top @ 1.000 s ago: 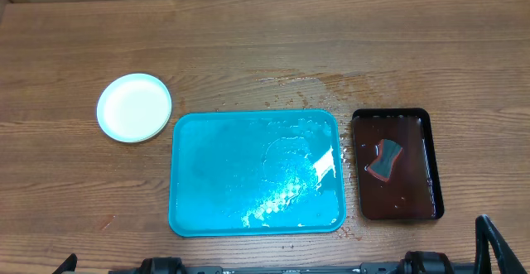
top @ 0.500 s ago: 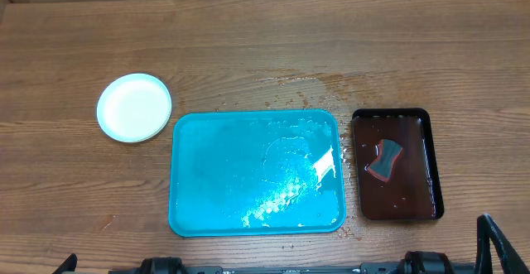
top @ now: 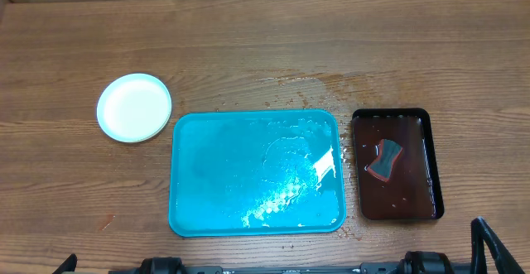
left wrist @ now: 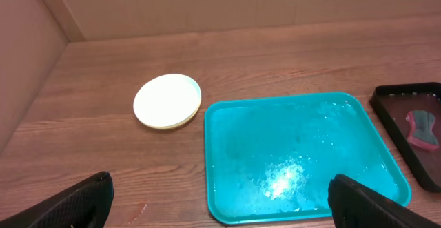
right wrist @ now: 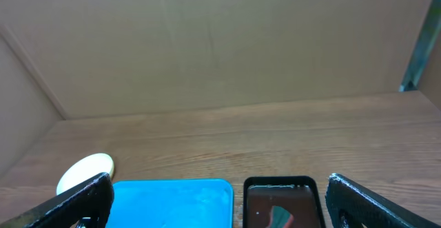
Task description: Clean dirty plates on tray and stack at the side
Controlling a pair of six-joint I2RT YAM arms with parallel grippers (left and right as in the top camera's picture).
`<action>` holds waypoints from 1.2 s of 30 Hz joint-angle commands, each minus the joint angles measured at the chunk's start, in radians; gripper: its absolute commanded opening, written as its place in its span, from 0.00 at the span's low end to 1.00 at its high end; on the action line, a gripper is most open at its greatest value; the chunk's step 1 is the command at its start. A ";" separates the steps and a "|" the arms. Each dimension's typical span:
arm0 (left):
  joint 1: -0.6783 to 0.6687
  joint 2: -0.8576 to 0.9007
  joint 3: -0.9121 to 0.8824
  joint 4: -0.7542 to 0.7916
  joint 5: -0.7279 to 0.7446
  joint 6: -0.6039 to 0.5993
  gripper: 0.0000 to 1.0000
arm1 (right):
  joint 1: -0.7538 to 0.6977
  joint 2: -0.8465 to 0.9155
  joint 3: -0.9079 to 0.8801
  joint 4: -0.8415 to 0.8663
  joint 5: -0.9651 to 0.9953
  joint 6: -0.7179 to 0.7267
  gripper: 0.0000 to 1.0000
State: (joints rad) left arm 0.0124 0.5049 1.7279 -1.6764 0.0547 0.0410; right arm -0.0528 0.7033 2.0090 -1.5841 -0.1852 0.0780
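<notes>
And here is the table (top: 265, 42) from above: the big turquoise tray (top: 255, 173) lies flat in the middle, its long axis running side to side across the table, short edges facing left and right, its surface wet and glaring under the light. The plates (top: 134, 108) are off the tray, sitting on bare wood just beyond its far left corner, flat and face up, showing one round white disc with a pale rim; how many lie in that pile cannot be told from these views. Just beside the tray's right short edge sits a smaller dark tray (top: 396, 165), its long axis turned crosswise to the tray's, running near to far. It holds brownish water and a grey sponge (top: 383, 159) with a reddish edge. Beyond the tray's far right corner, a wet splatter (top: 310, 82) marks the wood. Both arms are on the near side of the tray, high and clear of everything. The left tool (left wrist: 220, 185) is released, fingers spread wide with nothing between them, looking forward toward the tray. The right tool (right wrist: 219, 190) is also released and empty, aimed over the tray's near edge toward the back wall.
</notes>
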 commanded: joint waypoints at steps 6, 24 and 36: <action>-0.006 0.001 0.001 0.001 -0.010 0.008 1.00 | -0.007 0.016 -0.021 0.022 0.026 -0.002 1.00; -0.006 0.001 0.001 0.001 -0.010 0.008 1.00 | 0.071 -0.553 -0.935 0.804 -0.068 0.006 1.00; -0.006 0.001 0.001 0.001 -0.010 0.008 1.00 | 0.071 -0.700 -1.486 1.315 -0.146 0.081 1.00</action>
State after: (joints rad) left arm 0.0124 0.5049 1.7275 -1.6768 0.0505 0.0406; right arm 0.0093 0.0181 0.5869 -0.3256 -0.3119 0.1127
